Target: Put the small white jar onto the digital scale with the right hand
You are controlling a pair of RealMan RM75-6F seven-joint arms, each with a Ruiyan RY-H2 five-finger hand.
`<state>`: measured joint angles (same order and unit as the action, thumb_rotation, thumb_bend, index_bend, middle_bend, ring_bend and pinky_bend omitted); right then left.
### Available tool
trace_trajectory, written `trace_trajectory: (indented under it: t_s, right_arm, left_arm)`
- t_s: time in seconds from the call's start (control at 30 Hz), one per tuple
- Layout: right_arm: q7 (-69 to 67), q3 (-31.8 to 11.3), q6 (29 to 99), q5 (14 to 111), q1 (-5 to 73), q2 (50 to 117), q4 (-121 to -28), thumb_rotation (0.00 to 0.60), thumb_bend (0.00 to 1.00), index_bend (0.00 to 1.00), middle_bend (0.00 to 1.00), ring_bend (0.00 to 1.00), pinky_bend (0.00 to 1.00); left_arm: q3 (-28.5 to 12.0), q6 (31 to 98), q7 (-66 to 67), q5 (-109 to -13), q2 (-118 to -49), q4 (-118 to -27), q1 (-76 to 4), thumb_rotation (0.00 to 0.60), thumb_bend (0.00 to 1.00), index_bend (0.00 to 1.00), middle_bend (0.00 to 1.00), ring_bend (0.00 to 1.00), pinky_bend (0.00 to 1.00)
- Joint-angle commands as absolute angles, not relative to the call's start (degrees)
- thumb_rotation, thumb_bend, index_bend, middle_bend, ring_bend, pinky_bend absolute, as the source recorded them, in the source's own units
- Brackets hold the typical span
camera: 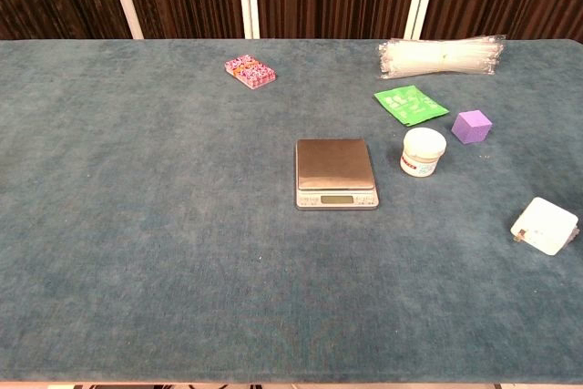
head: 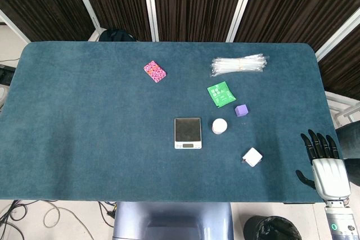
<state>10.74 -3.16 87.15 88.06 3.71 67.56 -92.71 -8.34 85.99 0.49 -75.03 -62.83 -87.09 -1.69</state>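
The small white jar stands upright on the blue table, just right of the digital scale. The scale's steel plate is bare. My right hand shows only in the head view, at the table's front right corner, far right of the jar. Its fingers are spread and hold nothing. The chest view shows neither hand. My left hand is out of sight in both views.
A white square block lies front right of the jar. A purple cube, a green packet, a bundle of clear straws and a pink packet lie further back.
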Motion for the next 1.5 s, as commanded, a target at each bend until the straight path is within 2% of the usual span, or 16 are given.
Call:
trace_trajectory:
  t_s: [0.03, 0.23, 0.33, 0.53, 0.7, 0.93, 1.17, 1.5]
  right_arm:
    - [9.46, -3.17, 86.77, 87.86, 3.81, 67.20, -92.92, 0.600, 0.26, 0.00, 0.00, 0.04, 0.00]
    - [3.86, -2.69, 85.22, 89.07, 4.75, 66.96, -92.97, 0.600, 0.26, 0.00, 0.00, 0.04, 0.00]
    - [-0.57, -2.76, 81.66, 89.42, 6.91, 65.38, -93.30, 0.600, 0.26, 0.00, 0.00, 0.04, 0.00]
    - [-1.05, -6.68, 70.45, 86.64, 15.15, 60.56, -96.69, 0.600, 0.26, 0.00, 0.00, 0.05, 0.00]
    - [2.01, -9.90, 59.45, 81.06, 22.64, 60.07, -99.30, 0.600, 0.26, 0.00, 0.00, 0.07, 0.00]
    - [9.17, -12.88, 50.00, 72.00, 31.02, 65.64, -97.02, 0.600, 0.26, 0.04, 0.07, 0.15, 0.00]
    - [15.81, -14.27, 47.01, 64.22, 36.91, 72.97, -92.37, 0.600, 0.26, 0.08, 0.14, 0.20, 0.00]
    - [21.55, -12.81, 44.82, 58.78, 41.64, 79.21, -86.63, 0.600, 0.26, 0.13, 0.20, 0.25, 0.00]
  left_arm:
    - [-8.29, 86.01, 0.68, -75.02, -62.90, -87.06, -1.72, 0.600, 0.74, 0.04, 0.00, 0.00, 0.00]
    - [-8.42, 87.01, 0.31, -74.83, -62.74, -87.72, -1.16, 0.600, 0.74, 0.04, 0.00, 0.00, 0.00]
    - [-8.53, 87.63, 0.35, -74.65, -62.72, -88.05, -0.84, 0.600, 0.74, 0.04, 0.00, 0.00, 0.00]
    - [-8.49, 87.44, 1.09, -74.42, -62.90, -88.36, -0.94, 0.600, 0.74, 0.04, 0.00, 0.00, 0.00]
    - [-8.22, 87.18, 1.68, -74.49, -63.04, -88.49, -1.00, 0.600, 0.74, 0.04, 0.00, 0.00, 0.00]
    - [-8.27, 86.67, 2.01, -73.79, -63.12, -88.49, -1.08, 0.600, 0.74, 0.04, 0.00, 0.00, 0.00]
    - [-8.39, 86.38, 2.22, -73.28, -63.20, -88.51, -1.15, 0.600, 0.74, 0.04, 0.00, 0.00, 0.00]
    - [-8.52, 86.23, 2.62, -72.74, -63.33, -88.41, -1.19, 0.600, 0.74, 0.04, 0.00, 0.00, 0.00]
